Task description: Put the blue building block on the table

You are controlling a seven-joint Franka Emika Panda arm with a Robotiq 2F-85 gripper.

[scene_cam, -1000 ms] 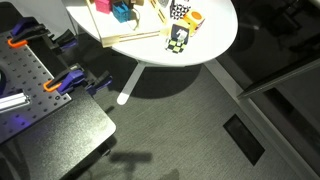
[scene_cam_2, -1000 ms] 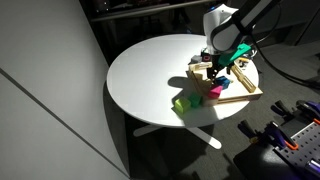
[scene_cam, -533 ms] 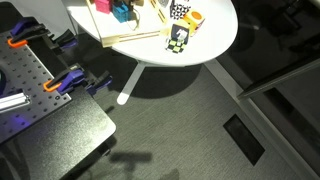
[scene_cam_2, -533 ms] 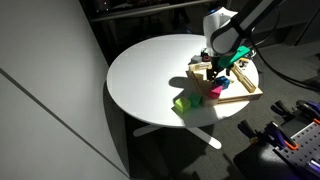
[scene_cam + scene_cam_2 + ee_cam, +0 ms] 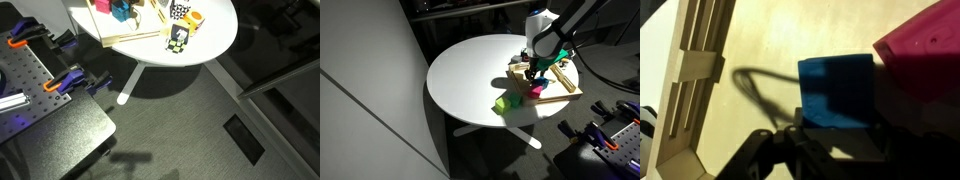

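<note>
No text, label, brand or number can be read in any view. The blue building block (image 5: pixel 837 92) shows plain faces. The checkered cube (image 5: pixel 178 38) near the counter (image 5: pixel 215 45) edge bears only its pattern.

We take this for a robotics lab or workshop: we see a grey perforated metal bench (image 5: pixel 30 80) with orange clamps (image 5: pixel 65 82) at its edge, dark carpet (image 5: pixel 190 115) with a floor hatch (image 5: pixel 243 138), a round white table (image 5: pixel 470 75) and a plain grey partition (image 5: pixel 360 90).
</note>
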